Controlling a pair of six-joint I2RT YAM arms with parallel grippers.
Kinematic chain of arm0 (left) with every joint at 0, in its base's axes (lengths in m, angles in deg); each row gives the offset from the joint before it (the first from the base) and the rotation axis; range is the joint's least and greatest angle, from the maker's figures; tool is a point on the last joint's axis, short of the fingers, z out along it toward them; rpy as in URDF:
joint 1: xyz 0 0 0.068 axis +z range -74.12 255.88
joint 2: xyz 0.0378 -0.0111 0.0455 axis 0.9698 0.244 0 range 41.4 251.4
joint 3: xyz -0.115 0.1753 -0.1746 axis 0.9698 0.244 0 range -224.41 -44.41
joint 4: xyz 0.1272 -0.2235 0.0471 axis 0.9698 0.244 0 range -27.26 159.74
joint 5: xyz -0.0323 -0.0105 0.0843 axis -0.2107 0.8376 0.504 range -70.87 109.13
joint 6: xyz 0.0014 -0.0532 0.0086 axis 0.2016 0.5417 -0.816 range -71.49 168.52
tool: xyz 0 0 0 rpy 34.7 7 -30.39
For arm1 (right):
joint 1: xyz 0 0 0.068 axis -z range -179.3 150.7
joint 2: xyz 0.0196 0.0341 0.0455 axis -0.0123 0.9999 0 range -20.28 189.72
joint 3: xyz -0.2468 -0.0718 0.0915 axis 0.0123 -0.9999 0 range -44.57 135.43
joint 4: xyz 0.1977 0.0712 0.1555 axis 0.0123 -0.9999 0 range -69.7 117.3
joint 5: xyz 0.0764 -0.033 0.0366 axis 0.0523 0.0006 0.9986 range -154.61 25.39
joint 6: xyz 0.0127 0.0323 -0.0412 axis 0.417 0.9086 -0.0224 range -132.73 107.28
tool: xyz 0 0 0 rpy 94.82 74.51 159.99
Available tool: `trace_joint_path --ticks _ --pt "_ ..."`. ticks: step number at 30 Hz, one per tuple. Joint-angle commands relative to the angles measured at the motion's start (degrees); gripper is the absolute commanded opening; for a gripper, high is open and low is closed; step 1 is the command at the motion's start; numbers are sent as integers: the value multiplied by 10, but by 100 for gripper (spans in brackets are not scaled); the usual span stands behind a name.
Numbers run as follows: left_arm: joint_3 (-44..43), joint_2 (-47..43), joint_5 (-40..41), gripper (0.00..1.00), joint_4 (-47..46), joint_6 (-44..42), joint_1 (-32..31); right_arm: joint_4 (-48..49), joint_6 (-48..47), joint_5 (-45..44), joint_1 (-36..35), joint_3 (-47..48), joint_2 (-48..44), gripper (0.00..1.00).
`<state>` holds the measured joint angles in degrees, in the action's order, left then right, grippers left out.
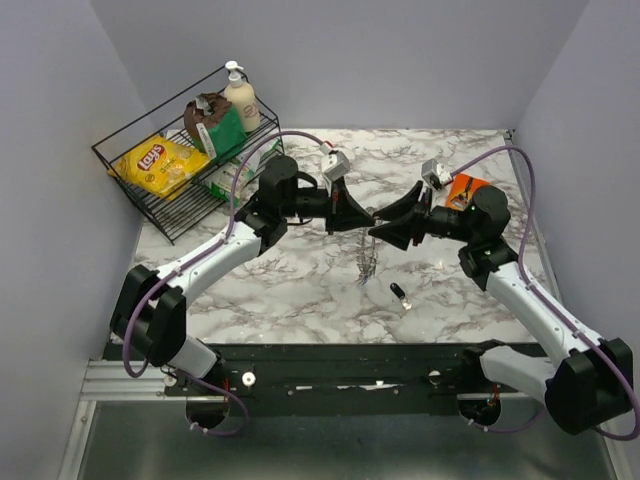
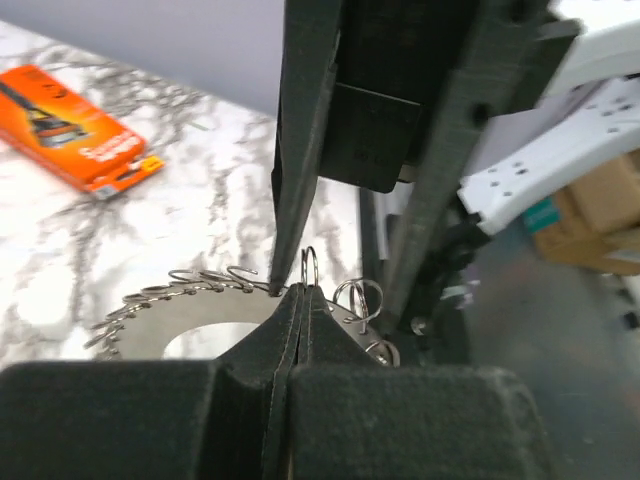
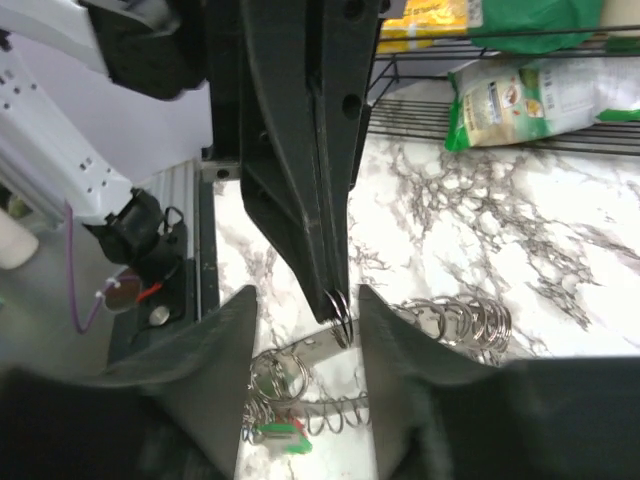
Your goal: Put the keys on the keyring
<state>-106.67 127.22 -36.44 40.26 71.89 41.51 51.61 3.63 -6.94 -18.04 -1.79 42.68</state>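
My left gripper (image 1: 362,214) is shut on a small split ring (image 2: 308,268) on the rim of the keyring (image 2: 190,312), a flat grey metal ring edged with several wire loops. The keyring hangs below both grippers above mid-table (image 1: 368,258). My right gripper (image 1: 385,222) is open, its fingers (image 3: 215,365) on either side of the left gripper's tips and the pinched loop (image 3: 341,305). Keys with green and red heads (image 3: 287,436) dangle from the keyring's lower rim. A black-headed key (image 1: 400,296) lies alone on the marble in front.
A black wire basket (image 1: 150,150) at the back left holds a yellow chips bag (image 1: 160,163), green packs and a lotion bottle (image 1: 240,97). An orange box (image 1: 465,188) lies at the back right, behind the right arm. Grey walls enclose the table.
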Motion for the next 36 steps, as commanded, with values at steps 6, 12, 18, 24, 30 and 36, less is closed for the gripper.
trace_joint_path --ticks 6,12,18,24,30,36 --pt "-53 -53 155 0 333 -225 -24 -126 -80 -86 -2 1 -93 90" --pt "-57 -78 172 0 362 -251 -32 -140 -92 -101 -2 -2 -118 95" --pt "-44 -99 188 0 373 -298 -47 -143 -92 -78 -2 -4 -108 93" --pt "-16 -121 250 0 350 -329 -67 -141 -92 -63 -2 -6 -96 92" --pt "29 -154 321 0 302 -365 -83 -140 -91 -59 -1 -5 -91 93" --pt "107 -209 321 0 213 -420 -99 -136 -90 -43 -2 -4 -83 93"
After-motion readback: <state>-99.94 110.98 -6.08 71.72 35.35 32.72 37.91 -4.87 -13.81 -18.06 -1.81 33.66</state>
